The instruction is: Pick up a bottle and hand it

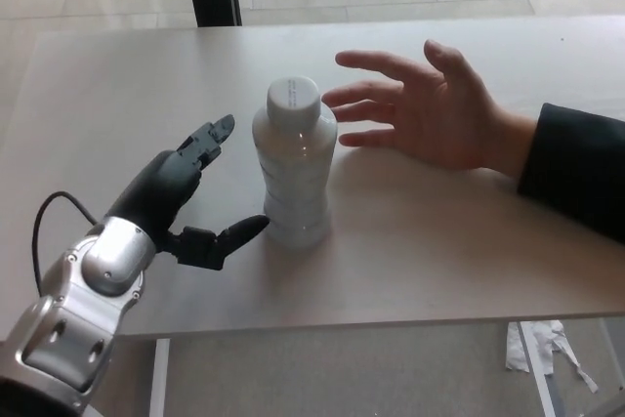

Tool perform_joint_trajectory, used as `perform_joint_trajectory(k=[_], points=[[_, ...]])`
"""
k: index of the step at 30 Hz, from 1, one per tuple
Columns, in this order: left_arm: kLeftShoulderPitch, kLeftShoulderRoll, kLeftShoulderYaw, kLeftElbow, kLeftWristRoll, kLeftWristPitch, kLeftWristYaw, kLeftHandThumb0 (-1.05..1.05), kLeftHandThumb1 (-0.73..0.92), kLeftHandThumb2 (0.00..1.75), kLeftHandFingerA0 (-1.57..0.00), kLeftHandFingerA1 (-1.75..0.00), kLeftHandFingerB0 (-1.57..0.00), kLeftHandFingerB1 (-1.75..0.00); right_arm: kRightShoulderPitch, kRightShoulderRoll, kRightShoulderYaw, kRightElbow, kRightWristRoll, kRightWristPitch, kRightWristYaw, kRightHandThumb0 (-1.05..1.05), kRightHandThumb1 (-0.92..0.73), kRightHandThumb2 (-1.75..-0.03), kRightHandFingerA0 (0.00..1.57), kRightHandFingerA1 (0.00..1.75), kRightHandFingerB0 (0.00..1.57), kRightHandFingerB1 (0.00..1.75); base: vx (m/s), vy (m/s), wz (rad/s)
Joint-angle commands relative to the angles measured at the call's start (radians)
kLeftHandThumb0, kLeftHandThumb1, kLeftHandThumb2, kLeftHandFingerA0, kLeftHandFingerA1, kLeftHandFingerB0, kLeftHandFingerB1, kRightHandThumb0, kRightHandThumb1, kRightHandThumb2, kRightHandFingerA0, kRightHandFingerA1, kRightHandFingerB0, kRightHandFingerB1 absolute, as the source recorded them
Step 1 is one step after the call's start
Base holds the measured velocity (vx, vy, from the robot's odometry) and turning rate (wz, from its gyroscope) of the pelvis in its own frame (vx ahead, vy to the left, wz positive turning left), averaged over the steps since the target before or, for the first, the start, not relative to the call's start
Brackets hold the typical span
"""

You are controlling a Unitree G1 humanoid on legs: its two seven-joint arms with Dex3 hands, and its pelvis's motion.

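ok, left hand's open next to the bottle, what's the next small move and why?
Probably ease the left hand a little to the right and close it around the bottle. The bottle stands upright on the table; the thumb tip is near its base, the upper fingers are apart from it, and a person's hand waits open just beyond.

White ribbed plastic bottle (pixel 293 165): upright on the pale rectangular table (pixel 439 251), just to the right of the fingers (pixel 207 144) and thumb of the robot's black left hand (pixel 181 197), thumb tip just beside its base. Person's open hand (pixel 430 109): beyond the bottle, opposite those fingers, fingertips near the cap.
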Motion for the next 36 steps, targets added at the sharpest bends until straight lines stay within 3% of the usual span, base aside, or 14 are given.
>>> perform_joint_trajectory(k=[1, 11, 12, 13, 18, 19, 20, 23, 24, 30, 32, 33, 34, 36], points=[[0.032, -0.04, 0.028, 0.02, 0.04, -0.074, 0.065, -0.88, 0.5, 0.93, 0.0, -0.2, 0.0, -0.07, 0.004, -0.008, -0.002, -0.031, 0.016, 0.023, -0.016, -0.51, -0.41, -0.74, 0.39, 0.52, 0.34, 0.45, 0.0, 0.0, 0.0], [0.013, -0.185, 0.063, 0.111, 0.049, -0.208, 0.165, -0.92, 0.57, 0.95, 0.0, -0.19, 0.0, -0.11, -0.009, -0.011, 0.0, -0.029, 0.017, 0.032, -0.013, -0.41, -0.52, -0.57, 0.46, 0.44, 0.4, 0.33, 0.0, 0.0, 0.0], [0.01, -0.192, 0.057, 0.117, 0.058, -0.213, 0.167, -0.89, 0.47, 0.58, 0.0, -0.06, 0.0, 0.0, -0.008, -0.012, -0.002, -0.028, 0.021, 0.034, -0.01, -0.5, -0.4, -0.73, 0.39, 0.52, 0.33, 0.44, 0.0, 0.0, 0.0], [0.009, -0.208, 0.043, 0.125, 0.074, -0.222, 0.18, -0.91, 0.47, 0.57, 0.0, -0.11, 0.0, 0.0, -0.008, -0.012, 0.0, -0.034, 0.017, 0.041, -0.017, -0.43, -0.51, -0.56, 0.46, 0.43, 0.41, 0.33, 0.0, 0.0, 0.0], [0.003, -0.244, 0.035, 0.152, 0.094, -0.249, 0.209, -0.89, 0.47, 0.57, 0.0, -0.16, 0.0, 0.0, -0.014, -0.013, 0.002, -0.03, 0.017, 0.038, -0.016, -0.47, -0.4, -0.73, 0.42, 0.52, 0.35, 0.45, 0.0, 0.0, 0.0], [-0.006, -0.259, 0.033, 0.174, 0.102, -0.271, 0.234, -0.92, 0.55, 0.95, 0.0, -0.25, 0.0, -0.1, -0.014, -0.013, 0.004, -0.046, 0.023, 0.061, -0.022, -0.48, -0.4, -0.73, 0.39, 0.52, 0.34, 0.45, 0.0, 0.0, 0.0], [-0.01, -0.262, 0.032, 0.179, 0.107, -0.271, 0.241, -0.89, 0.49, 0.56, 0.0, -0.23, 0.0, 0.0, -0.015, -0.013, 0.005, -0.046, 0.022, 0.062, -0.022, -0.47, -0.41, -0.72, 0.37, 0.51, 0.35, 0.45, 0.0, 0.0, 0.0], [-0.025, -0.278, 0.031, 0.198, 0.123, -0.273, 0.259, -0.87, 0.49, 0.56, 0.0, -0.23, 0.0, 0.0, -0.015, -0.018, 0.012, -0.051, 0.011, 0.067, -0.021, -0.42, -0.51, -0.56, 0.42, 0.42, 0.4, 0.34, 0.0, 0.0, 0.0], [-0.028, -0.285, 0.031, 0.199, 0.126, -0.267, 0.262, -0.9, 0.55, 0.94, 0.0, -0.24, 0.0, -0.12, -0.018, -0.02, 0.013, -0.046, 0.008, 0.061, -0.019, -0.49, -0.41, -0.73, 0.38, 0.51, 0.34, 0.45, 0.0, 0.0, 0.0], [-0.032, -0.316, 0.023, 0.22, 0.148, -0.294, 0.302, -0.86, 0.53, 0.91, 0.0, -0.42, 0.0, -0.09, -0.024, -0.02, 0.019, -0.05, 0.007, 0.07, -0.018, -0.48, -0.41, -0.72, 0.38, 0.49, 0.33, 0.44, 0.0, 0.0, 0.0], [-0.038, -0.336, 0.027, 0.248, 0.16, -0.311, 0.352, -0.83, 0.36, 0.75, 0.0, -0.49, 0.0, 0.0, -0.024, -0.023, 0.023, -0.052, 0.0, 0.076, -0.025, -0.4, -0.51, -0.56, 0.43, 0.4, 0.39, 0.34, 0.0, 0.0, 0.0], [-0.04, -0.346, 0.028, 0.255, 0.176, -0.304, 0.384, -0.85, 0.39, 0.76, -0.02, -0.51, 0.0, 0.0, -0.024, -0.023, 0.029, -0.056, -0.005, 0.071, -0.023, -0.47, -0.41, -0.72, 0.38, 0.49, 0.32, 0.44, 0.0, 0.0, 0.0], [-0.046, -0.381, 0.043, 0.268, 0.176, -0.289, 0.436, -0.75, 0.46, 0.55, -0.22, -0.65, 0.0, 0.0, -0.03, -0.025, 0.027, -0.044, -0.002, 0.064, -0.019, -0.47, -0.41, -0.72, 0.37, 0.49, 0.33, 0.45, 0.0, 0.0, 0.0], [-0.053, -0.415, 0.066, 0.289, 0.162, -0.299, 0.478, -0.69, 0.43, 0.54, -0.42, -0.7, 0.0, 0.0, -0.035, -0.023, 0.026, -0.044, 0.004, 0.066, -0.024, -0.4, -0.5, -0.56, 0.43, 0.41, 0.4, 0.35, 0.0, 0.0, 0.0]])
